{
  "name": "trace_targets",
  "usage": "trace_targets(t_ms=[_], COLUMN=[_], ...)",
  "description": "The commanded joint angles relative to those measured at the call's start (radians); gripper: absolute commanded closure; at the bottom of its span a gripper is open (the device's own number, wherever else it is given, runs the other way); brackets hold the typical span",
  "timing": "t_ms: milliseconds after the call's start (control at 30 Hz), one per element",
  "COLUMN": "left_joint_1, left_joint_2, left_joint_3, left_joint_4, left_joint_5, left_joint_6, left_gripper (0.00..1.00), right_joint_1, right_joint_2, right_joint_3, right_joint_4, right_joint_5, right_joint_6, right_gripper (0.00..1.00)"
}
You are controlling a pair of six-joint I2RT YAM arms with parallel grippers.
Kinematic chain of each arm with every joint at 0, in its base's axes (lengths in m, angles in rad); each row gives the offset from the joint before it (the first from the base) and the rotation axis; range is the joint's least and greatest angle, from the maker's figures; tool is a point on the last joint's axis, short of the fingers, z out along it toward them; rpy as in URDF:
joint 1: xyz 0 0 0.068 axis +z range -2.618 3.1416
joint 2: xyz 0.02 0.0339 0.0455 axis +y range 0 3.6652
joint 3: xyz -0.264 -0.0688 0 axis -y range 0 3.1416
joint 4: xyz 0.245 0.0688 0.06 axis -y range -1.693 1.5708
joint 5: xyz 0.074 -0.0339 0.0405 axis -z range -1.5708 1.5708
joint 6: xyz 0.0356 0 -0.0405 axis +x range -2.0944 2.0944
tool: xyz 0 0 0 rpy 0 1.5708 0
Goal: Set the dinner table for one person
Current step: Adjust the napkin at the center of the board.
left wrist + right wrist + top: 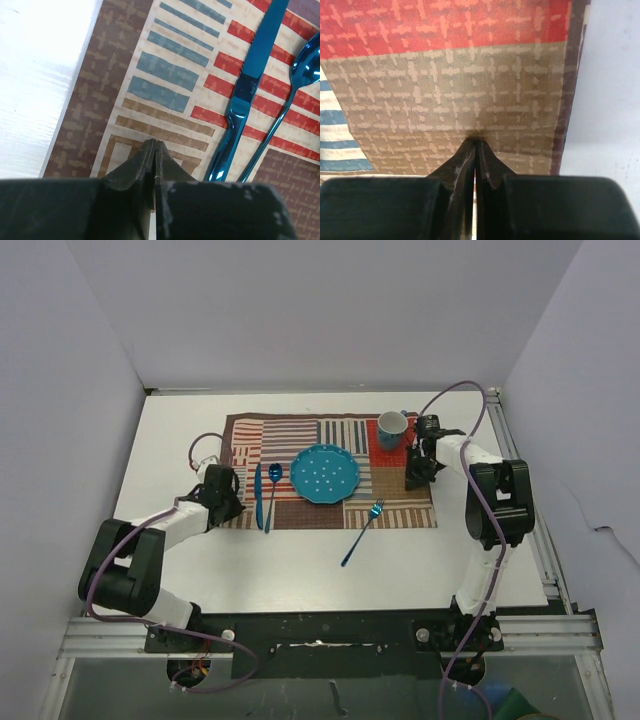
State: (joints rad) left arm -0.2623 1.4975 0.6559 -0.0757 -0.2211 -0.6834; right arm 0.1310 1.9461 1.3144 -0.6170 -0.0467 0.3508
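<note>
1. Dinner table (300,565): a white rectangular top with aluminium rails on its edges, lying flat and filling the floor of the white-walled cell. In the top view its long axis runs left to right, and the arm bases sit at its near long edge.
2. A striped patchwork placemat (400,512) lies on the far half of the dinner table. Its long sides are parallel to the table's long axis, and bare white surface shows on all sides of it.
3. A teal plate (324,473) sits at the middle of the placemat.
4. A blue cup (391,429) stands upright on the red patch at the far right corner.
5. A blue knife (258,495) and a blue spoon (272,490) lie side by side left of the plate, knife outermost. Both run near to far, across the table's long axis.
6. A blue fork (362,533) lies slanted. Its head is on the near edge of the placemat and its handle reaches out over bare table toward the near left.
7. The left gripper (154,142) is clenched on nothing, its tips over the near left corner of the placemat, beside the knife handle.
8. The right gripper (475,141) is clenched on the placemat cloth, its tips over the tan patch by the right edge of the placemat, nearer than the cup.
9. I cannot tell whether the left set of tips touches the cloth.
</note>
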Motion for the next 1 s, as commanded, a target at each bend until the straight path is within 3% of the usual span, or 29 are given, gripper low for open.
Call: trace_targets(t_ms=[0,267,433,500,600,733,967], left_joint_1=[-0.028,-0.056,-0.072,-0.079,-0.099,-0.134,-0.164], left_joint_2=[-0.030,-0.011,-0.026,-0.040,-0.067,-0.103,-0.176], left_joint_3=[-0.016,-0.002,0.009,0.028,0.050,0.098,0.132], left_joint_4=[-0.014,-0.020,-0.031,-0.030,-0.026,-0.044,-0.097], left_joint_5=[-0.012,-0.016,-0.036,-0.037,-0.025,-0.024,-0.090], left_joint_6=[-0.024,-0.030,-0.033,-0.033,-0.005,0.035,0.039], left_gripper=[1.00,1.00,1.00,1.00,1.00,1.00,0.96], right_joint_1=[-0.012,-0.021,-0.019,-0.013,0.012,0.104,0.343], right_joint_2=[0.088,0.138,0.048,-0.013,-0.110,-0.219,-0.271], right_joint_3=[0.056,0.123,0.050,0.007,-0.040,-0.038,0.016], right_joint_4=[0.117,0.091,0.154,0.201,0.258,0.223,0.120], right_joint_5=[-0.011,-0.053,-0.053,-0.087,-0.118,-0.080,-0.050], right_joint_6=[-0.037,-0.051,-0.045,-0.043,-0.042,-0.063,-0.024], right_gripper=[1.00,1.00,1.00,0.87,0.76,0.51,0.39])
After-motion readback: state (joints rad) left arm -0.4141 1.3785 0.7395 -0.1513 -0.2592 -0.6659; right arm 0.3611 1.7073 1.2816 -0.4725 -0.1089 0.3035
